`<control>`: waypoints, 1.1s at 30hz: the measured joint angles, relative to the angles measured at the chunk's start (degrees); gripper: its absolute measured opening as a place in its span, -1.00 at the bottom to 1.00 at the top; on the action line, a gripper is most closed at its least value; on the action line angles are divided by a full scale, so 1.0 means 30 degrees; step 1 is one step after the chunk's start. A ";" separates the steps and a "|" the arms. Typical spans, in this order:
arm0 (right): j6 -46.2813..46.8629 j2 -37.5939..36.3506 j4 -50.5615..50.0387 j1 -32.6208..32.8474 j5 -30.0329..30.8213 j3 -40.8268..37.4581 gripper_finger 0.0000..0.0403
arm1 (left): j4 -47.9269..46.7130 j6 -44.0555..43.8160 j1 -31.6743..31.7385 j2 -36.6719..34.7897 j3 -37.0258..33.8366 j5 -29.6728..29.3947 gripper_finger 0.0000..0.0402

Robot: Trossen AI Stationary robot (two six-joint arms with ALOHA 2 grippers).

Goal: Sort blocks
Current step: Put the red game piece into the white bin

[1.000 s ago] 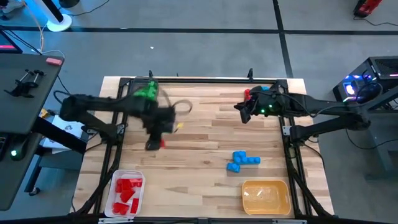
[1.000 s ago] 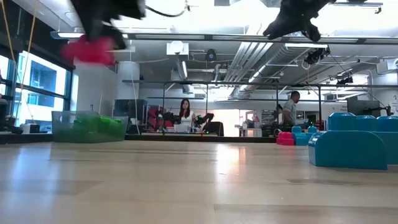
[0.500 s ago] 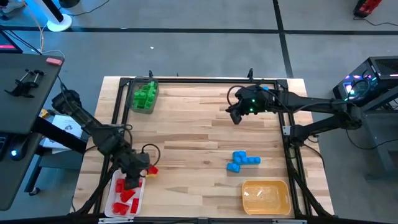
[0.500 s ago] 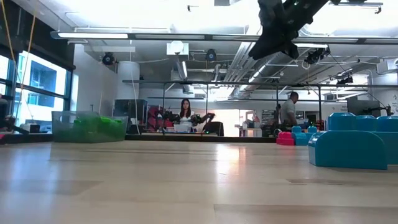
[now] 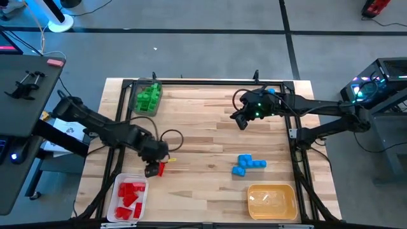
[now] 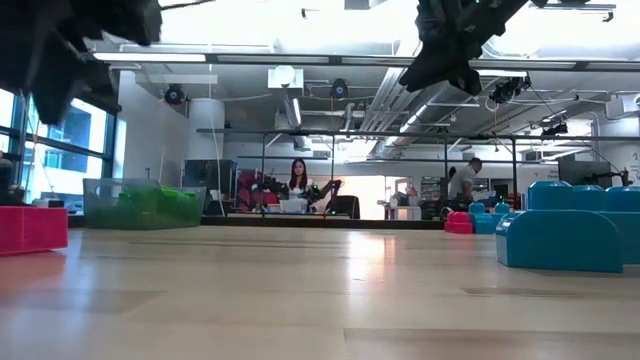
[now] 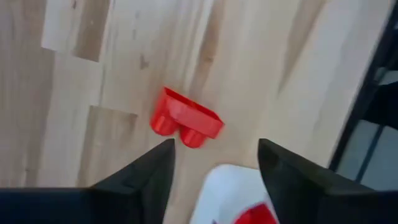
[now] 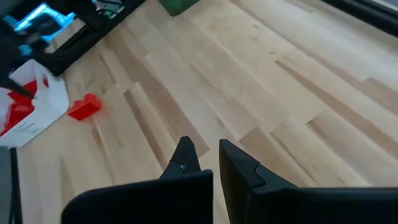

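A red block [image 5: 159, 169] [image 7: 185, 118] lies flat on the wood just past the far right corner of the white tray [image 5: 120, 182], which holds more red blocks [image 5: 131, 194]. My left gripper [image 5: 152, 167] [image 7: 214, 149] hangs open over that block, one finger on either side and above it, touching nothing. My right gripper [image 5: 241, 120] [image 8: 204, 146] hovers over the far right part of the table with its fingers shut and nothing in it. Joined blue blocks [image 5: 248, 163] lie on the table. Green blocks [image 5: 148, 98] sit in a clear tray.
A yellow tray [image 5: 272, 201] stands at the near right corner. A few blue and red blocks [image 6: 478, 218] rest by the far right corner. A black frame [image 5: 299, 159] borders the table. Bare wood lies across the middle. People show in the room beyond.
My left gripper carried a red block from the table's middle toward the near left tray and let it go; the block now lies on the wood beside the tray. The gripper then drew back a little toward the right. My right gripper shifted slightly left from the far right corner.
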 joint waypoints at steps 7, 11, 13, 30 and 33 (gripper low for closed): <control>0.0695 0.0000 -0.0297 0.0656 -0.0058 0.0000 -1.00 | -0.0140 0.0458 0.1668 0.2774 0.0000 0.1061 0.49; 0.0926 0.0000 -0.0609 0.1022 -0.0051 0.0000 -1.00 | -0.0256 -0.4161 0.2192 0.4283 0.0000 0.1575 0.59; 0.0851 0.0000 -0.0741 0.1086 -0.0058 0.0000 -1.00 | -0.0262 -0.5881 0.1962 0.4658 0.0000 0.1965 0.60; -0.0625 -0.0007 -0.0727 0.0233 -0.0051 0.0000 -1.00 | 0.3202 -1.8441 -0.0712 0.5771 -0.1794 -0.0506 0.60; -0.0656 -0.0007 -0.0816 0.0223 -0.0051 0.0000 -1.00 | 0.4322 -1.8841 -0.0697 0.6319 -0.2177 -0.0282 0.60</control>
